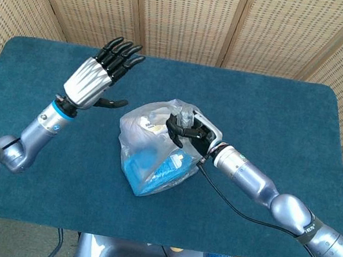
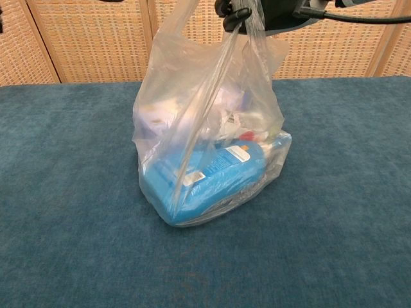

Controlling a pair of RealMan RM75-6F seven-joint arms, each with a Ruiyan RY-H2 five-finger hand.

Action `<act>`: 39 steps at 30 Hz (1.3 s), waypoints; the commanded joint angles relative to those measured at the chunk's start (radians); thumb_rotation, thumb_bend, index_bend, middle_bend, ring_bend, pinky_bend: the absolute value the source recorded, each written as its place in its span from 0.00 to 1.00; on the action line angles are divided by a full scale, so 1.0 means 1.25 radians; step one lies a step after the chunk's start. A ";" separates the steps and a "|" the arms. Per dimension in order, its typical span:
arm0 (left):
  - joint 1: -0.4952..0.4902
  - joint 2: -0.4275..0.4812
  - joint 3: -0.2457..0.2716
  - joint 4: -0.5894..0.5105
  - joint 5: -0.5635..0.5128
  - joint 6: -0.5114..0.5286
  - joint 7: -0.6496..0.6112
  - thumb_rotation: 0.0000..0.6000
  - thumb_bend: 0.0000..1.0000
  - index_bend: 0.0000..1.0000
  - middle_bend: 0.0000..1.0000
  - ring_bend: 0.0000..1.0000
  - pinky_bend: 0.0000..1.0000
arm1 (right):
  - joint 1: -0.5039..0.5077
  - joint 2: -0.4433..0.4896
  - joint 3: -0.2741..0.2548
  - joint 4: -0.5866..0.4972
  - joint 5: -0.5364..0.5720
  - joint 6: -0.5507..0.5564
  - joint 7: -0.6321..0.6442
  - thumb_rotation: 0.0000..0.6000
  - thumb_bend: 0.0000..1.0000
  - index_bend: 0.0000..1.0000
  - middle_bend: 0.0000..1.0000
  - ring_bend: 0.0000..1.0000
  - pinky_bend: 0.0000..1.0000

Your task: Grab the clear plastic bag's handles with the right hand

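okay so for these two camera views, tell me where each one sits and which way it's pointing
Head view: sits high, looks steeply down on the blue table toward the wicker screens; shows both arms, the open left hand raised clear, the right hand gripping the handles of the clear plastic bag.
Chest view: sits low near the table's near edge, looks obliquely down across it at the bag; only the right hand shows, at the top edge.
Shared: the bag, the right hand, the table, the screens.

1. No text can be read anywhere.
2. The blue pack [image 2: 204, 181] inside the bag [image 2: 192, 109] carries white labels, but their print is too small and blurred.
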 commanded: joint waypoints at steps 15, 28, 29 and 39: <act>0.283 0.267 0.076 -0.312 -0.148 -0.008 0.050 1.00 0.00 0.00 0.00 0.00 0.00 | 0.196 0.125 -0.176 -0.082 0.142 0.179 -0.028 1.00 0.49 0.74 0.76 0.74 0.98; 0.465 0.269 0.100 -0.425 -0.243 0.091 0.078 1.00 0.04 0.00 0.00 0.00 0.00 | 0.315 0.159 -0.284 -0.125 0.207 0.344 -0.137 1.00 0.98 0.87 0.82 0.79 1.00; 0.477 0.266 0.102 -0.430 -0.243 0.097 0.073 1.00 0.05 0.00 0.00 0.00 0.00 | 0.320 0.161 -0.286 -0.132 0.213 0.358 -0.144 1.00 0.98 0.87 0.82 0.79 1.00; 0.547 0.243 0.102 -0.428 -0.255 0.098 0.043 1.00 0.06 0.00 0.00 0.00 0.00 | 0.390 0.210 -0.293 -0.216 0.286 0.500 -0.262 1.00 0.98 0.87 0.82 0.79 1.00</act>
